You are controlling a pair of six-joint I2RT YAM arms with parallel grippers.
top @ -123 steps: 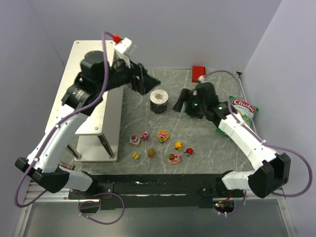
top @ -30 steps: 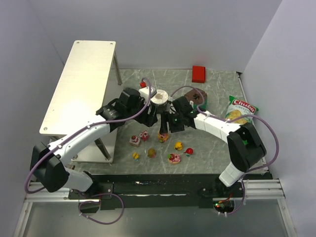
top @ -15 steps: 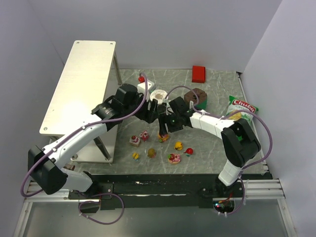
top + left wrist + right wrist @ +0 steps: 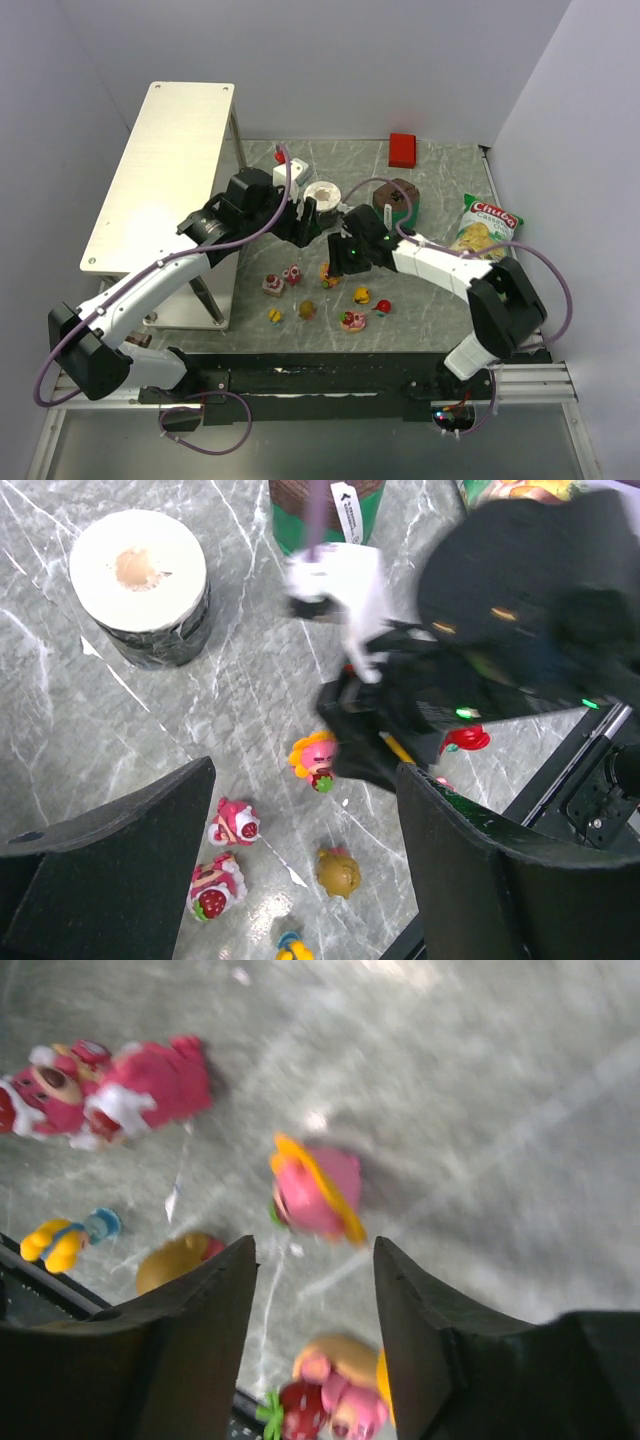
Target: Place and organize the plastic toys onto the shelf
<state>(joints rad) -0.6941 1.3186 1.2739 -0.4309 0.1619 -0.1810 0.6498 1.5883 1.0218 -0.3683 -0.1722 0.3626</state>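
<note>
Grey marbled surface (image 4: 440,165) carries everything. Shelf (image 4: 160,170), white-silver w/ corner screws, stands at its left edge. Both arms reach to mid-surface, tips close together.

Green chip bag (image 4: 485,225) lies far right – the red-and-white logo looks like "Chulo", smaller print under it not legible. The brown-and-green cup (image 4: 400,197) has a white tag w/ a black arrow; its text is too small to read. The tape roll (image 4: 140,585) lies flat just left of the cup, and the red block (image 4: 403,149) sits at the back edge.

Left fingers (image 4: 110,870) are spread wide w/ nothing between them, up over the toys. Right fingers (image 4: 190,1350) are also parted, low over the pink-and-yellow toy (image 4: 315,1195), which lies just past the tips – not gripped.

The plastic toys all lie on the surface, right of the shelf and near the front: two pink toys (image 4: 212,895) side by side, brown-yellow toy (image 4: 338,870), yellow-blue toy (image 4: 274,315), pink-red toy (image 4: 352,321), yellow toy (image 4: 362,295), red toy (image 4: 383,306).
</note>
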